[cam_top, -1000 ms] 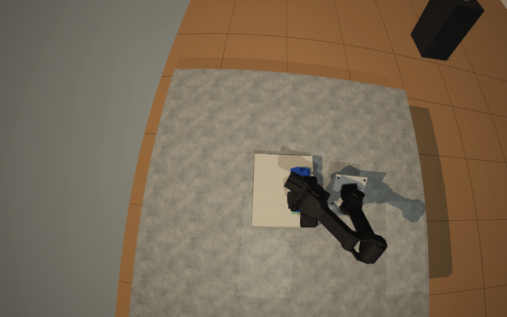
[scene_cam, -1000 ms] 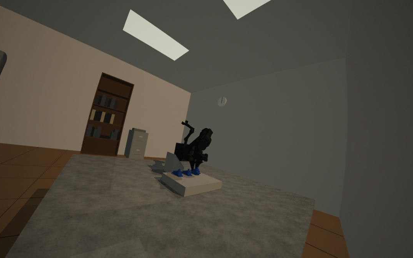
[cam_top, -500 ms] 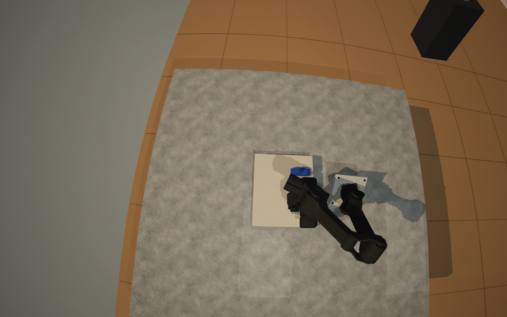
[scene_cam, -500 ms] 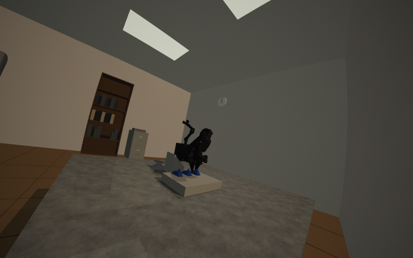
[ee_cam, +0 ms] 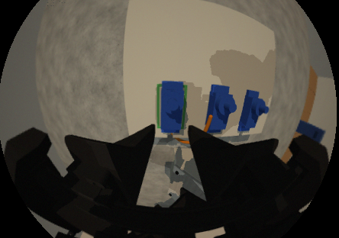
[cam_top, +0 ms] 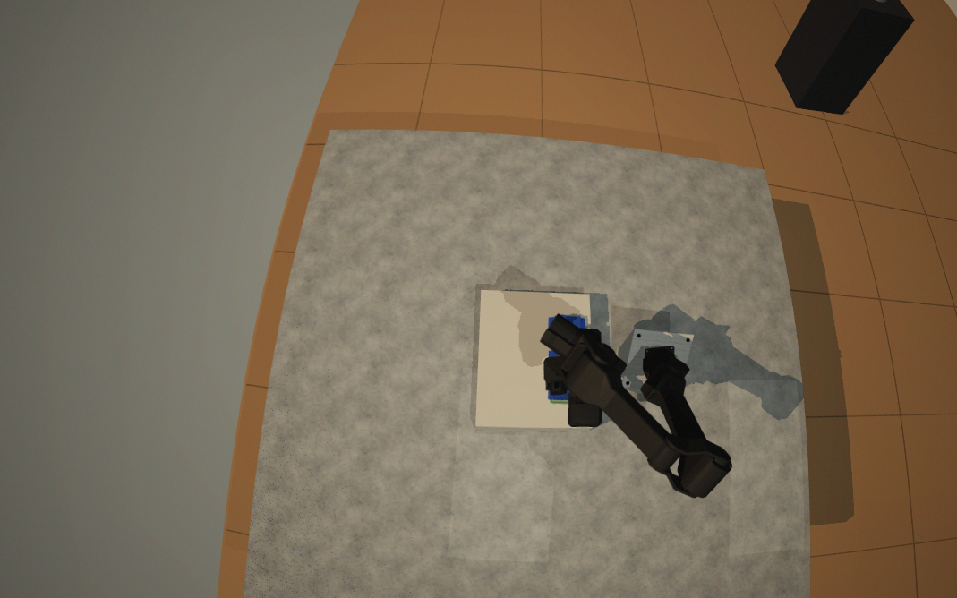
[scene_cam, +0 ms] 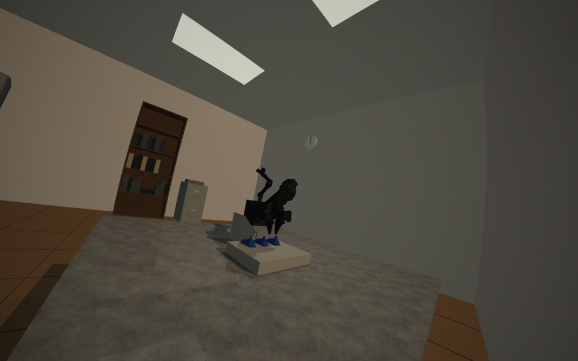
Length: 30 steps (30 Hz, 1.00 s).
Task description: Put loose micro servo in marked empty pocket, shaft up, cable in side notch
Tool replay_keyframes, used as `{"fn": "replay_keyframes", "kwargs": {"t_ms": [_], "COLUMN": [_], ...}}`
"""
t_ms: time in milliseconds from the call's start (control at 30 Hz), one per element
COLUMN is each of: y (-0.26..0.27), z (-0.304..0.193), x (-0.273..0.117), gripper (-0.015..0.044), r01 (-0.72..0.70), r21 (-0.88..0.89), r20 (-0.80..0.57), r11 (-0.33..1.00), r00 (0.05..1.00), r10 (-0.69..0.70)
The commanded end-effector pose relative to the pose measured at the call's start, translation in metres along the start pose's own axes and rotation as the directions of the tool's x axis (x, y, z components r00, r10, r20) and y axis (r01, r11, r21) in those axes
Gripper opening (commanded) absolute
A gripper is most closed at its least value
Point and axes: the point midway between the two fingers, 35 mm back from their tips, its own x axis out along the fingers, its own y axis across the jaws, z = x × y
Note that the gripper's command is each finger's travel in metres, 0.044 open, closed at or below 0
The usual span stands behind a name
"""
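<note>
While the loose micro servo [cam_top: 558,397] [scene_cam: 274,241] [ee_cam: 172,107] is sitting in the green-marked pocket [ee_cam: 159,107], the claw [cam_top: 556,384] [scene_cam: 273,233] [ee_cam: 172,128] is standing just above it, fingers apart and clamping nothing; the servo is lying below the fingertips, its long axis running across the line between them, and the only arm is reaching over it; its shaft end seems to be pointing up, its long axis running roughly parallel to its neighbours' and to the top edge of the surface [cam_top: 392,222] [scene_cam: 237,313] [ee_cam: 84,59] in the top view; an orange cable [ee_cam: 183,142] is showing at its near end, though whether it is lying in the notch I cannot tell; outward, two fitted servos are standing beside it on the deck [cam_top: 508,371] [scene_cam: 284,263] [ee_cam: 172,40], which is resting nearer the surface's right edge than its top-left corner; seating is looking nearly finished, so a straight lift is probably needed, without brushing the servo or cable.
</note>
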Motion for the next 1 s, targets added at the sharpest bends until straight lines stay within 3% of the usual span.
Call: {"fn": "replay_keyframes", "kwargs": {"t_ms": [0,267,467,967], "y": [0.000,0.001,0.001,0.000], "z": [0.004,0.063,0.108,0.106], "x": [-0.002,-0.039,-0.065,-0.106], "gripper": [0.0240,0.0440,0.0440,0.0440], "r01": [0.000,0.003,0.006,-0.009], "r21": [0.001,-0.005,-0.010,0.119], "r20": [-0.001,-0.002,-0.003,-0.005], "r11": [1.000,1.000,1.000,0.993], "r00": [1.000,1.000,1.000,1.000], "r10": [0.000,-0.003,-0.006,0.010]}}
